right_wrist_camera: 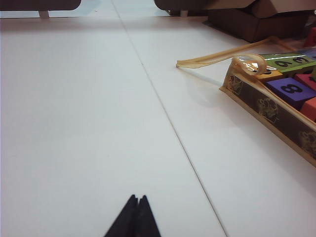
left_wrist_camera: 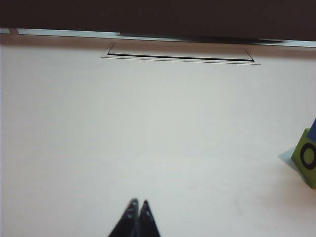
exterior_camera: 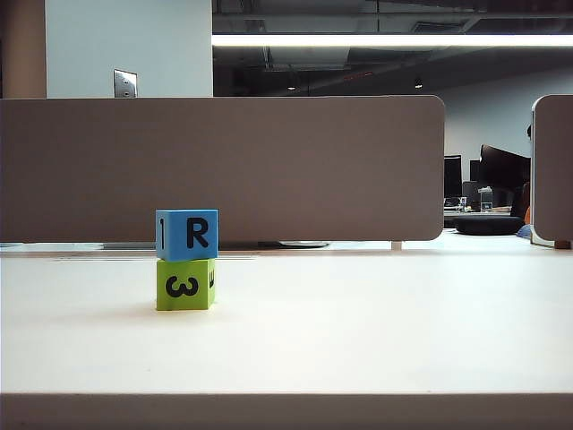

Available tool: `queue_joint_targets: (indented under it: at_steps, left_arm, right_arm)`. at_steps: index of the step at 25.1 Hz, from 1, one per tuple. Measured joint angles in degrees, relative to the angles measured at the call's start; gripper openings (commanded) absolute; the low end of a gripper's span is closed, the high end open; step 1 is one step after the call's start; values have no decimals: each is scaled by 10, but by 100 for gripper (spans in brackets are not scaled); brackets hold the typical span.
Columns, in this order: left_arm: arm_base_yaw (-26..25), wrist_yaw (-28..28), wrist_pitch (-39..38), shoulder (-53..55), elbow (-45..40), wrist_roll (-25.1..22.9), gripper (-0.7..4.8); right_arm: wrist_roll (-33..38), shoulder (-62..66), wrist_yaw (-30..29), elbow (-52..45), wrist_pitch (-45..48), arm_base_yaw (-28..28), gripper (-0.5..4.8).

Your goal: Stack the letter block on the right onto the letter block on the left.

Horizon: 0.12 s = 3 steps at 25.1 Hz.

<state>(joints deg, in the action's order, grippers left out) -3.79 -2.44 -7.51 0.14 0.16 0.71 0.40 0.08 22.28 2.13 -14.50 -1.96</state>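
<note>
In the exterior view a blue letter block marked R [exterior_camera: 187, 235] rests squarely on top of a green block [exterior_camera: 185, 285], left of the table's middle. Neither gripper shows in that view. The left wrist view catches the green block [left_wrist_camera: 307, 156] at the frame's edge, with a sliver of the blue block [left_wrist_camera: 313, 124] above it, well away from my left gripper [left_wrist_camera: 139, 202], whose fingers are shut on nothing. My right gripper [right_wrist_camera: 138, 198] is also shut and empty over bare table, with neither stacked block in its view.
A long grey partition [exterior_camera: 224, 166] runs behind the table. A tray of coloured number blocks [right_wrist_camera: 276, 94] with a plastic strap [right_wrist_camera: 222, 55] lies off to one side of the right gripper. A recessed rectangular panel [left_wrist_camera: 180, 53] sits in the table near the partition.
</note>
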Motion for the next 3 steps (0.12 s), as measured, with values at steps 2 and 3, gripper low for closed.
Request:
queue_joint_targets:
  at_steps: [2, 3]
  left_arm:
    - [0, 0, 0, 0, 0, 0, -5]
    - [0, 0, 0, 0, 0, 0, -5]
  right_arm:
    - [0, 0, 0, 0, 0, 0, 4]
    - [0, 0, 0, 0, 0, 0, 4]
